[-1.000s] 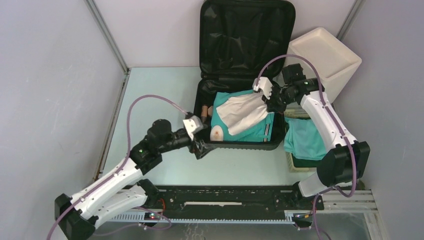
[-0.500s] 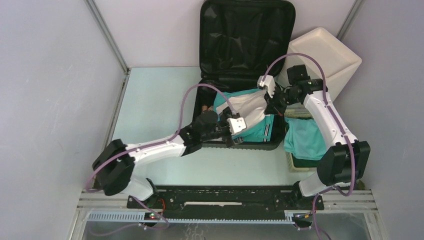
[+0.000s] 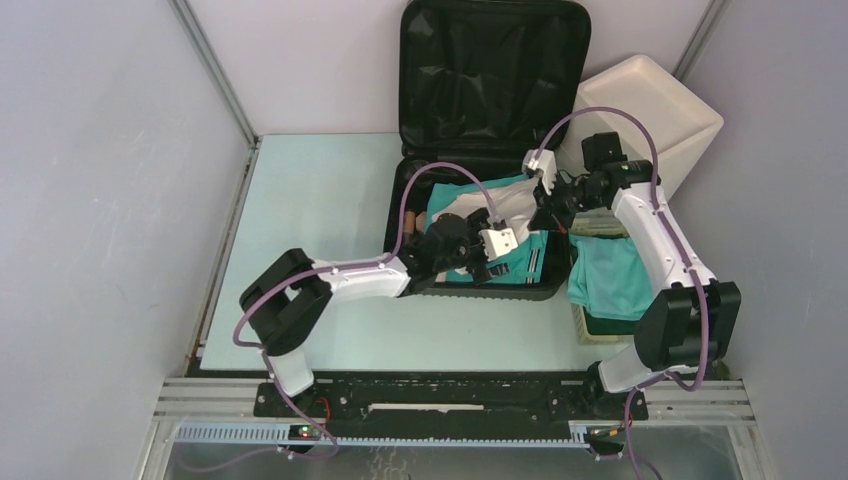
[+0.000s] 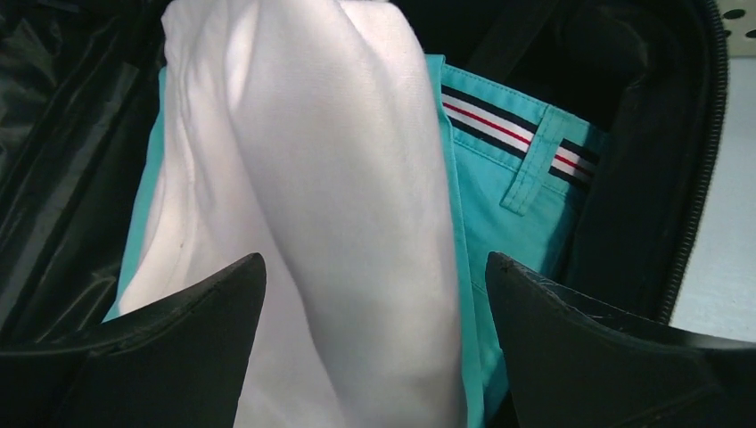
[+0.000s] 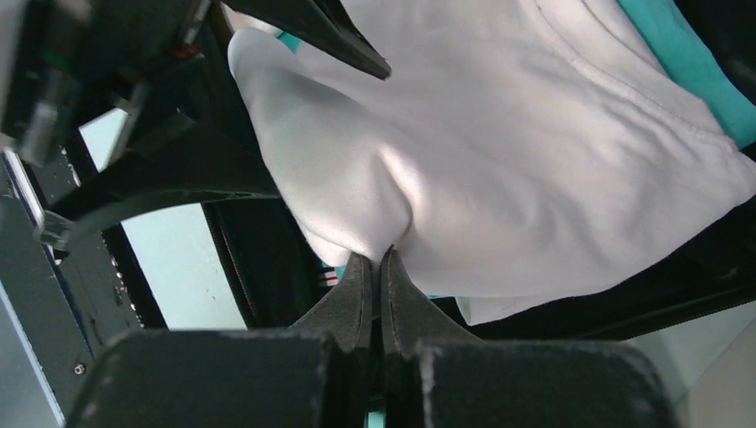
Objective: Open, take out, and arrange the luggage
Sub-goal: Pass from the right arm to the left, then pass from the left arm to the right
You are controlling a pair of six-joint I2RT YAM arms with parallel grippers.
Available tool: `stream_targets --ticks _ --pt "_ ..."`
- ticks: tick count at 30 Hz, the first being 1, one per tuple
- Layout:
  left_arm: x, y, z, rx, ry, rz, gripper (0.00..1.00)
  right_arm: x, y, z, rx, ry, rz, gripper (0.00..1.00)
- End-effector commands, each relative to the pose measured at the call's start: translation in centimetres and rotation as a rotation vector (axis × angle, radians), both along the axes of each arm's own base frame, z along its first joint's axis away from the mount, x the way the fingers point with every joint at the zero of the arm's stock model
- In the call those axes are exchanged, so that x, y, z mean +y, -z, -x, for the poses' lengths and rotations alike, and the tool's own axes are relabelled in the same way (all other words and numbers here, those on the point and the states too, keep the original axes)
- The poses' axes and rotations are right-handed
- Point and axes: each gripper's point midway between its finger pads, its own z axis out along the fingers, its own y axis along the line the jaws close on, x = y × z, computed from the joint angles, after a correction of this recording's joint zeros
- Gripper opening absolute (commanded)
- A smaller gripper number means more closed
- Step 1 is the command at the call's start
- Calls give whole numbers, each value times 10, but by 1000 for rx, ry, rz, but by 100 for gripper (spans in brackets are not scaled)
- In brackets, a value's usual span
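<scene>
Upper centre of top view: luggage [image 3: 490, 70] open on worktop [image 3: 320, 200] | right gripper [image 5: 376, 259] clenched on white cloth [image 5: 535, 134] | left gripper [image 4: 374, 267] released, straddling it | advice: close left low on fold, then lift both evenly, avoiding teal shorts [image 4: 486, 205].

Soft, even overhead light, pale counter [image 3: 320, 190] bright with faint shadows, black luggage [image 3: 490, 70] lining with a dull sheen, white cloth [image 4: 339, 178] near glare in the wrist views, left fingers [image 4: 178, 357] dark and slightly blurred.
</scene>
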Motion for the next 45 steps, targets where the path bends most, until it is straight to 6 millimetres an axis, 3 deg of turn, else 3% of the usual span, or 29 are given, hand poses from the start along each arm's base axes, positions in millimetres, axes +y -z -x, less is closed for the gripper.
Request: stream_targets --ticks 1,4,5,10,11,18,23,26,28,31,37,39,45 --pt "-22 -25 -16 -16 -19 52 93 8 -20 6 -33 -16 -76 0" --pt "-22 -17 -24 0 -48 21 80 8 -21 9 -29 -16 -93 0" --pt "-21 -15 -26 3 -61 15 71 8 -21 11 -28 -15 -100 0" --pt "-12 -25 -26 21 -28 -26 9 7 -28 22 -22 -13 -166 0" --pt "-8 -32 -27 11 -21 -41 2 7 -30 25 -17 -13 -190 4" --pt "29 -105 -35 -110 46 -83 0 -2 -61 54 -51 2 -376 61" --pt "43 -150 -30 -104 121 -140 0 -16 -74 74 -151 20 -450 81" --pt "45 -173 -20 -96 169 -162 0 -18 -74 82 -225 -9 -436 88" --pt "48 -185 -14 -90 183 -160 0 -17 -73 89 -288 -67 -412 99" --pt "52 -204 -4 -80 198 -143 0 -14 -78 98 -427 -163 -376 100" --pt "60 -218 15 -55 218 -100 0 -23 -114 71 -630 -118 -287 100" --pt "61 -220 20 -24 211 -79 0 -15 -120 70 -632 -131 -296 100" --pt "61 -227 33 86 194 -16 0 35 -99 99 -479 -295 -320 100"
